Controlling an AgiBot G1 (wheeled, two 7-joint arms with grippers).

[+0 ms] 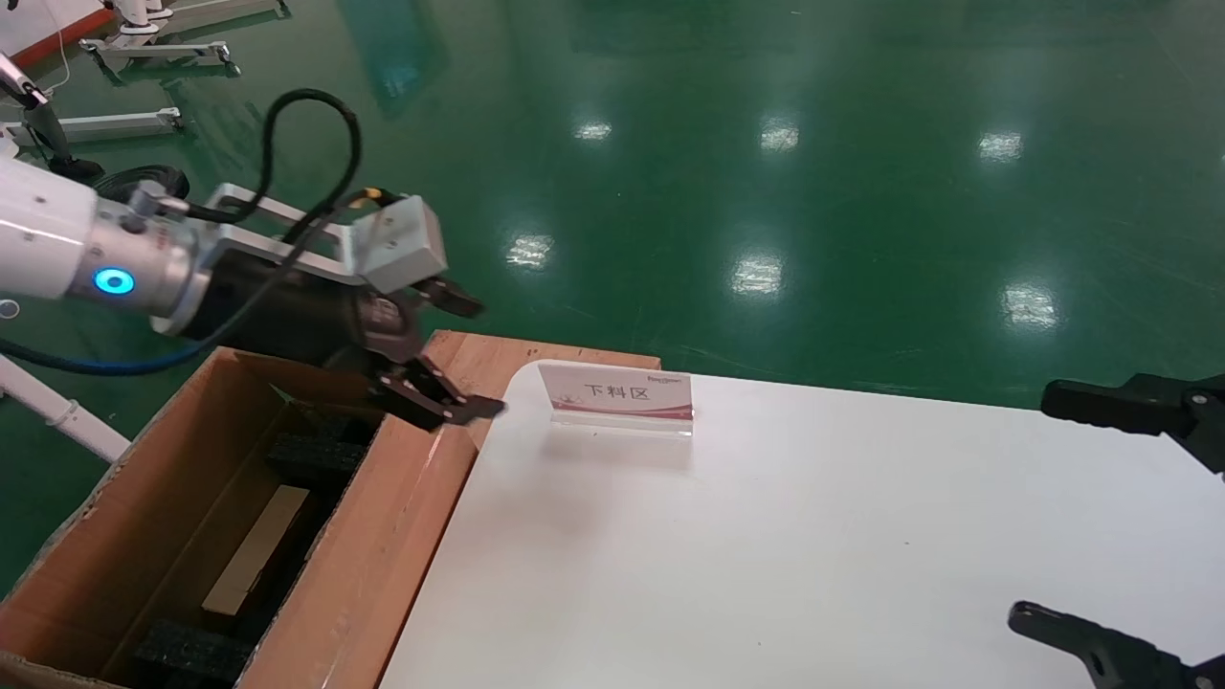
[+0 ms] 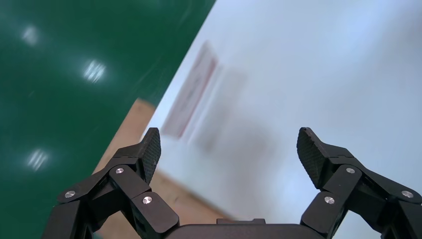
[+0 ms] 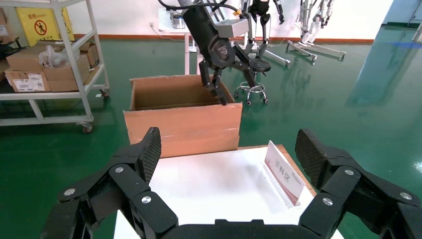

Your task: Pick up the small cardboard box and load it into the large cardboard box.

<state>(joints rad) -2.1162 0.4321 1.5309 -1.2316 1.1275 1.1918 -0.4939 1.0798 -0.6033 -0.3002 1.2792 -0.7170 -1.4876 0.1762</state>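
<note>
1. Small cardboard box: I could not make out its outline for certain; down in the large brown corrugated cardboard box (image 1: 364, 565), between the black foam blocks (image 1: 316, 457), lay a pale tan flat strip (image 1: 256, 548) that might have been its top face.
2. That big carton stood open at the table's left side, its near wall pressed close along the edge of the white rectangular table (image 1: 813, 536), and its walls stood tall in the right wrist view (image 3: 181, 122).
3. The left gripper (image 1: 450, 354) hung above the carton's far right corner, just over the rim, where carton, a reddish wooden board (image 1: 498, 359) and the table's rounded corner met.
4. Its jaws were spread wide and held nothing; in the left wrist view the left gripper (image 2: 229, 157) showed only table and board between the two fingers.
5. The right gripper (image 1: 1101, 517) sat at the table's right edge, well apart from the carton, its black fingers gaping wide and empty, as its own camera confirmed (image 3: 226, 157).
6. A small clear acrylic sign with a red stripe and printed characters (image 1: 620, 397) stood upright near the table's far left corner, just beside the left gripper.
7. The white top lay open between sign and right gripper, and glossy green floor (image 1: 766, 144) stretched beyond the far edge.
</note>
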